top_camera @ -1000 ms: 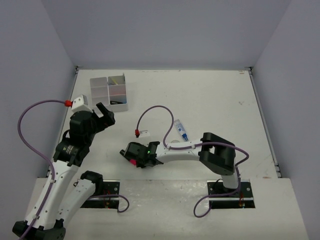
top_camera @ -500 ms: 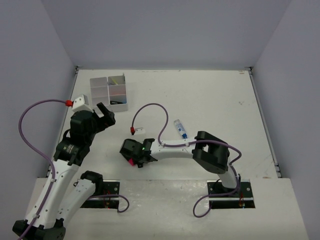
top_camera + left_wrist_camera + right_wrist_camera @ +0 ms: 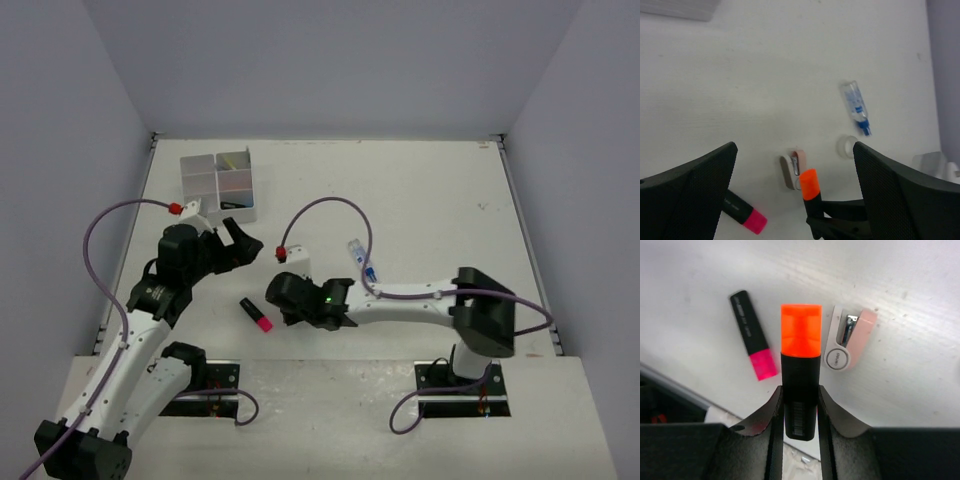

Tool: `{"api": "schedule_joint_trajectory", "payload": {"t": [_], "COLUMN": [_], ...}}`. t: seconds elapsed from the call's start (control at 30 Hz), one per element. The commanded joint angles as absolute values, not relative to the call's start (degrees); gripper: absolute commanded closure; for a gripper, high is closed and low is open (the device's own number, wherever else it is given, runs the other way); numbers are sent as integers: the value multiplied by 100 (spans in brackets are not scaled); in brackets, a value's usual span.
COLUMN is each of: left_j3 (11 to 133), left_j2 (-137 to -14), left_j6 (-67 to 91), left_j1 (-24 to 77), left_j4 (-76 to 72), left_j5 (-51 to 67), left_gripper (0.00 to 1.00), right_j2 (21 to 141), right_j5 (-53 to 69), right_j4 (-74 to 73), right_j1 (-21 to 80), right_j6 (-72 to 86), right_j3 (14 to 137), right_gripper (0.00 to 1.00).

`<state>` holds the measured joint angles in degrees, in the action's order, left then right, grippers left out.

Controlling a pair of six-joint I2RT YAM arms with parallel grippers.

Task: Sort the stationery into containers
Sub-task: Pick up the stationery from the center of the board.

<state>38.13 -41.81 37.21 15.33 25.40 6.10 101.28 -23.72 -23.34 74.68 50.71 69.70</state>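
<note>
My right gripper [image 3: 288, 297] [image 3: 800, 395] is shut on a black highlighter with an orange end [image 3: 800, 365], held upright above the table; it also shows in the left wrist view [image 3: 810, 186]. A black highlighter with a pink end [image 3: 256, 314] [image 3: 753, 337] lies on the table just left of it. A small pink and white clip-like item [image 3: 850, 344] [image 3: 793, 171] lies beside it. My left gripper [image 3: 237, 246] [image 3: 795, 150] is open and empty, above and behind these. The six-compartment tray [image 3: 198, 172] stands at the far left with items in its right cells.
A blue-capped tube [image 3: 362, 262] [image 3: 856, 106] and a clear tape ring [image 3: 846, 146] lie right of centre. Purple cables loop over both arms. The table's near edge lies just in front of the pink highlighter.
My right gripper has moved up, away from the pink highlighter, which now lies uncovered. My left gripper has swung right toward the table's middle.
</note>
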Motion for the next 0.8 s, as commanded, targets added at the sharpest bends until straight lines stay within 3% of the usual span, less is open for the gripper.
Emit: {"api": "schedule_joint_trajectory", "payload": {"t": [0.0,0.17,0.27,0.4,0.5,0.57,0.6,0.67,0.73,0.77], "left_j3": [3066,2663,2697,2736,2787,2825,2830,2894,3013,3125], "left_j2": [-4351,-4636,-4770,-4935,-4997,-5039,-5045,-5090,-5150,-5188], "left_j6": [4645,5221,5255,5283,5267,5248,5240,5172,5040,4909], "left_j1": [1527,1747,1955,2164,2354,2434,2443,2484,2493,2487], "left_j4": [366,-887,-1019,-1144,-1164,-1130,-1125,-1078,-899,-609], "left_j5": [3234,3884,3792,3717,3616,3578,3577,3553,3454,3191], "left_gripper": [0,2,12,34,44,60,63,89,100,100], "right_j2": [8361,8119,7993,7962,7932,7905,7901,7932,7969,7984], "right_j5": [-2975,-3077,-3128,-3266,-3369,-3468,-3480,-3556,-3572,-3587], "right_j4": [-450,-244,-152,-291,-330,-357,-360,-398,-418,-458], "right_j1": [7532,7542,7550,7550,7545,7549,7550,7528,7487,7464], "right_j6": [4028,3639,3562,3453,3414,3395,3372,3312,3263,3259], "right_j3": [5891,5800,5758,5845,5859,5862,5862,5916,5965,5978], "right_gripper": [100,100,100,100,100,100,100,100,100,93]}}
